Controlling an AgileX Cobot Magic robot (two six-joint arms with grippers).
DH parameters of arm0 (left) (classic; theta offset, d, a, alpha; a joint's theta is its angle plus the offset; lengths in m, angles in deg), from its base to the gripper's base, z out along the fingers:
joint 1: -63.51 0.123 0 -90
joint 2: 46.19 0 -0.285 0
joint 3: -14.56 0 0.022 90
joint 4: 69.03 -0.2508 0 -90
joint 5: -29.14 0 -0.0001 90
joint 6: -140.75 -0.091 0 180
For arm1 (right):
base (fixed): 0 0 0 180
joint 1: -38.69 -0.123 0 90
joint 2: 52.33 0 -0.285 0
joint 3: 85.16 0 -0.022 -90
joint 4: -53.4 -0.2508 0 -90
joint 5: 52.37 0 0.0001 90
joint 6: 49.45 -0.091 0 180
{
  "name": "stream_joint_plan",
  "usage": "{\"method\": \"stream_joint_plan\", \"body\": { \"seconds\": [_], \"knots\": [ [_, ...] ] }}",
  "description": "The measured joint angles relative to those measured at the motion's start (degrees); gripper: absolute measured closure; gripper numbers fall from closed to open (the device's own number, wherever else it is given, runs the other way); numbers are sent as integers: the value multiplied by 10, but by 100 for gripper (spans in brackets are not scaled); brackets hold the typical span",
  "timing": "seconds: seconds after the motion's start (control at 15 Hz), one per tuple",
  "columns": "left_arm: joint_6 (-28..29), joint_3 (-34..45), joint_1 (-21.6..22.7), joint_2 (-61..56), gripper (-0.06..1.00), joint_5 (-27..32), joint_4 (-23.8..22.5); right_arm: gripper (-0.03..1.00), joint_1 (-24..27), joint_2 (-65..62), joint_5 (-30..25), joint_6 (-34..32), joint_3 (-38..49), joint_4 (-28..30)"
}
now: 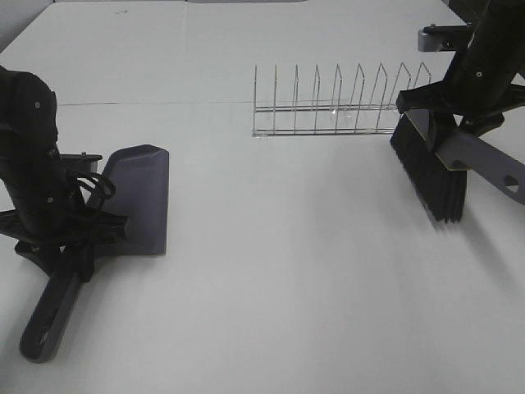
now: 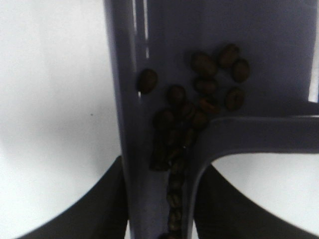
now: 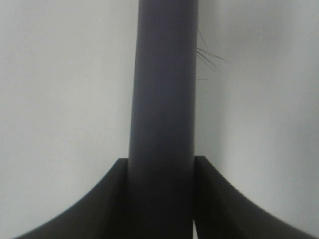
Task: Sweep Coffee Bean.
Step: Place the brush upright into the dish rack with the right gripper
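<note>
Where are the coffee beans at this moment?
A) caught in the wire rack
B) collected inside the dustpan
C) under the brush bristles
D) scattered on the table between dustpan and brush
B: the left wrist view shows the coffee beans clustered inside the dustpan, and the high view shows none lying on the table.

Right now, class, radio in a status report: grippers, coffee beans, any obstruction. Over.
Left gripper shut on dustpan, right gripper shut on brush. Coffee beans in dustpan, bunched toward its handle. Wire rack at back, close beside brush.
</note>
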Motion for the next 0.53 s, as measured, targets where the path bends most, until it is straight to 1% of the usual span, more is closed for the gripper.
{"method": "stream_joint_plan", "body": {
  "seconds": [0.07,0.13,0.33,0.53],
  "knots": [
    [0,0,0,0,62,0,0,60,0,21,-1,0,-30,0],
    [0,0,0,0,62,0,0,60,0,54,-7,-1,-81,1],
    [0,0,0,0,62,0,0,60,-1,121,-44,-3,-191,2],
    [0,0,0,0,62,0,0,60,-1,185,-51,-15,-298,4]
  ]
}}
